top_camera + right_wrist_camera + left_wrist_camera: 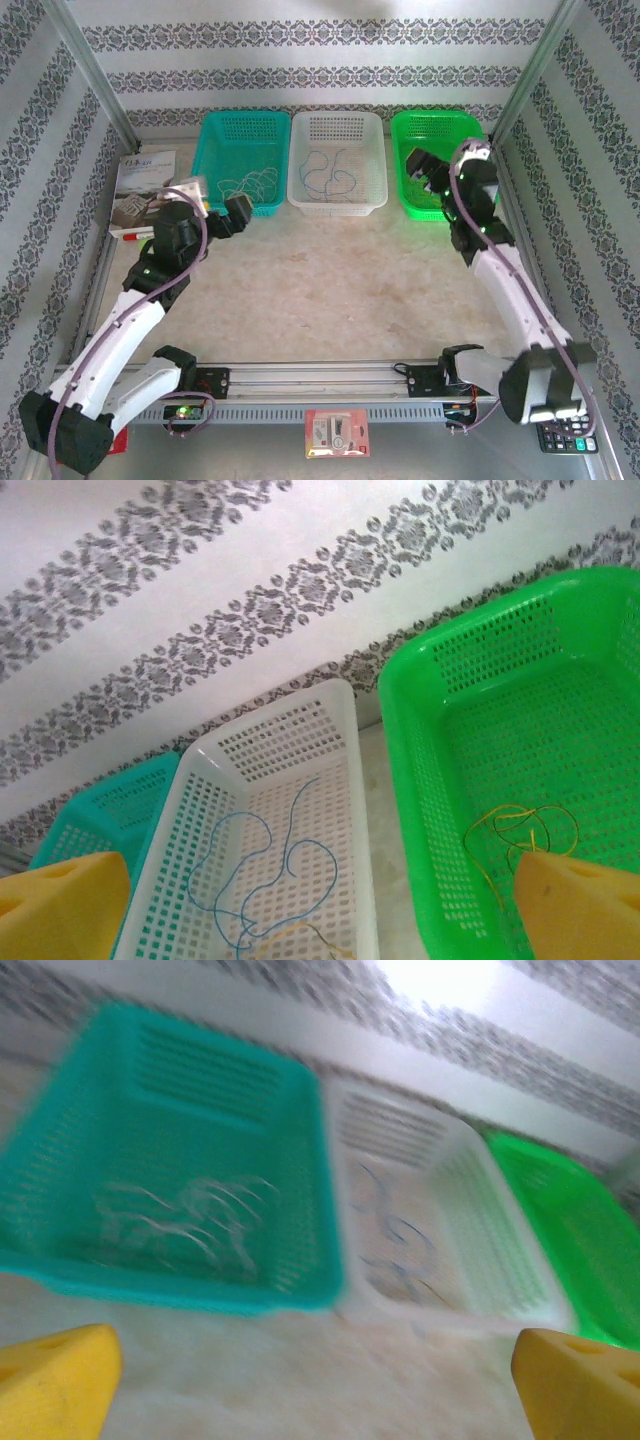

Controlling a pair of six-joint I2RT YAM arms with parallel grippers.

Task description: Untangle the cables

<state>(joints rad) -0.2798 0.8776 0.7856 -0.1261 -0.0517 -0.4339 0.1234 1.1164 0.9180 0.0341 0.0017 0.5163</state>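
Whitish cable (250,183) in teal basket (215,120), blue cable (270,870) in white basket (335,695), yellow cable (525,825) in green basket (400,710); we see left gripper (320,1380), right gripper (320,905) released.

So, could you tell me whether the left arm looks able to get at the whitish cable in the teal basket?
Probably yes: the left pincer is open near the front edge of the teal basket, which is open-topped, and nothing lies over the whitish cable.

Bright, even, diffuse light; shadows faint. The left wrist view is motion-blurred, its cables (180,1225) smeared to streaks, glare blowing out the far wall (440,980). Right wrist view sharp.
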